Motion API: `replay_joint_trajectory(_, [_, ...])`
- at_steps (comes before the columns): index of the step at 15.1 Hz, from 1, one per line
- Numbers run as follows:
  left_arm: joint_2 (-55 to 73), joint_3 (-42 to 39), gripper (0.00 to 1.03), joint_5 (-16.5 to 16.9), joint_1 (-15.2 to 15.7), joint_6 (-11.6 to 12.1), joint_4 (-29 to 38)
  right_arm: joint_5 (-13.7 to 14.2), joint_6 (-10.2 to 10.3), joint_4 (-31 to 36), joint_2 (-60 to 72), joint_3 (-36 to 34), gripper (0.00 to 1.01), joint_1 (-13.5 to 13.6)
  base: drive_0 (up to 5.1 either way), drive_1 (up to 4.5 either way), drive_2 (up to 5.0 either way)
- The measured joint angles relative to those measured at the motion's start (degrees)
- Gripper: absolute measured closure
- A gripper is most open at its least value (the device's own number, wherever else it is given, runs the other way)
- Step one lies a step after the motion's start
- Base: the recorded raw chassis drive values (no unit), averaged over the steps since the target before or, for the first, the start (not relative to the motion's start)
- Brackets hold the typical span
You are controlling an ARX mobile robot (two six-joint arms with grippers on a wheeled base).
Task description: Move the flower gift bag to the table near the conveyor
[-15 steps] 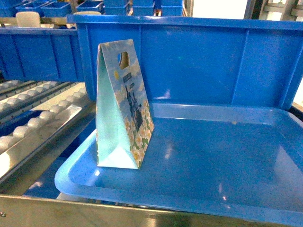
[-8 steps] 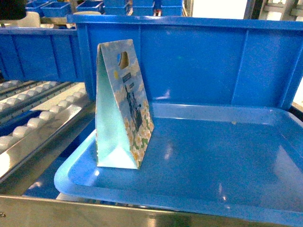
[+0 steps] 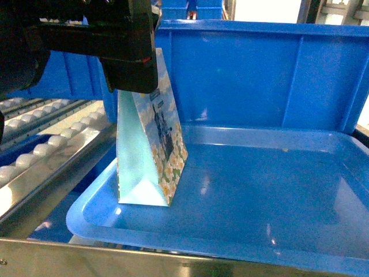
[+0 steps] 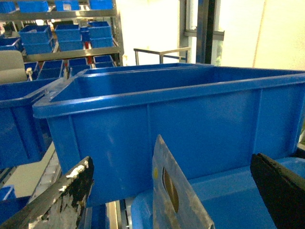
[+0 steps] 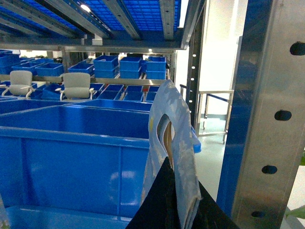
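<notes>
In your head view the flower gift bag [image 3: 151, 156] stood upright in the left end of the shallow blue tray [image 3: 277, 231], just beside its left rim, and nothing else lay in that tray. The tall blue bin [image 3: 259, 75] rose directly behind it; you could not see inside it.

Your left gripper [image 4: 171, 164] was spread wide, its worn black fingers [image 4: 62, 200] on either side of the bag's top edge and handle cut-out, apart from the paper and gripping nothing. Your right gripper [image 5: 174, 205] showed only in its own wrist camera, where its dark fingers looked clamped on the upper part of a second bag [image 5: 174, 138], a pale patterned one with a handle cut-out, held upright.

The conveyor [image 3: 46, 150] ran along the tray's left side. A steel upright [image 5: 271, 114] with holes stood on the right. Shelves of small blue bins [image 5: 128, 67] and two pale chairs [image 5: 76, 86] filled the room behind.
</notes>
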Motion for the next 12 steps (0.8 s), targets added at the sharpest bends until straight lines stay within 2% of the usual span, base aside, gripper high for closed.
replay_joint_trajectory(7, [4.72, 0.57, 0.05, 0.61, -0.37, -0.26, -0.7, 0.0, 0.0, 0.0, 0.0, 0.0, 0.99, 0.0, 0.0, 0.0, 0.0])
replay_joint_trajectory(8, [5.25, 1.14, 0.07, 0.17, -0.63, -0.09, -0.59, 0.0, 0.0, 0.0, 0.0, 0.0, 0.99, 0.0, 0.0, 0.0, 0.0])
replay_joint_trajectory(12, [5.77, 1.86, 0.52, -0.2, -1.31, -0.02, -0.57, 0.0, 0.0, 0.0, 0.0, 0.0, 0.99, 0.0, 0.0, 0.0, 0.0])
